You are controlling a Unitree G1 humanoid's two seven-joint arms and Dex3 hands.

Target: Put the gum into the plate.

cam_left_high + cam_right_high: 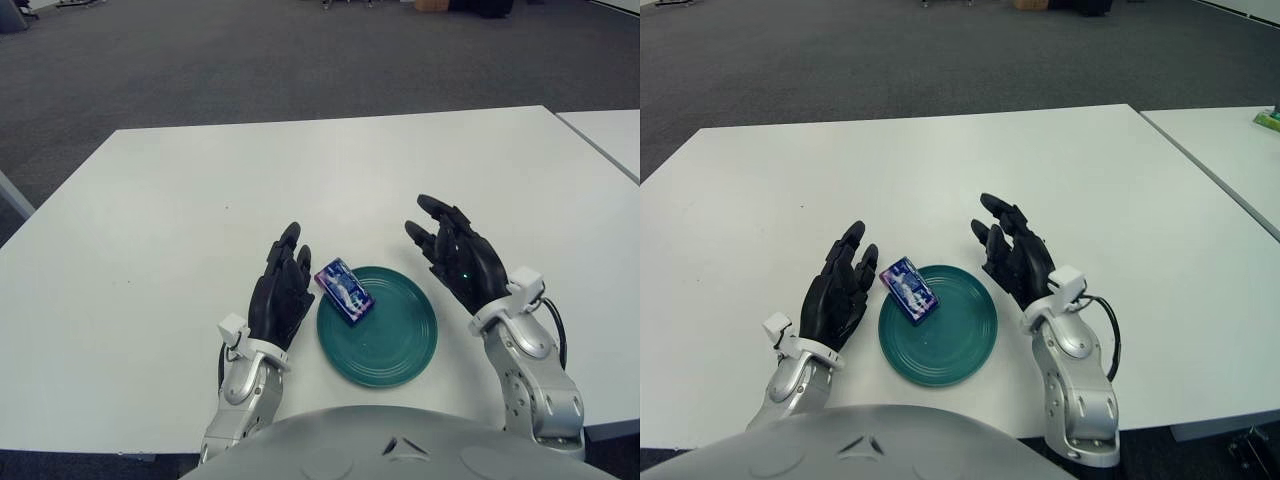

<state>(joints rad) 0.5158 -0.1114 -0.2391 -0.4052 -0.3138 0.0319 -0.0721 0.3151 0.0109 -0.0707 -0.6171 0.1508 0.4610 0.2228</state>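
Observation:
A purple-blue gum pack (344, 291) lies flat across the far-left rim of the teal plate (395, 345), partly inside it and partly over the edge. My right hand (455, 258) is just right of the plate with its fingers spread, holding nothing. On the other side, my left hand (282, 287) shows beside the plate's left edge, fingers extended and empty, close to the gum. Both hands are clear of the pack.
The white table (200, 190) stretches wide ahead and to both sides. A second white table (1230, 150) stands to the right across a narrow gap. Grey carpet lies beyond the far edge.

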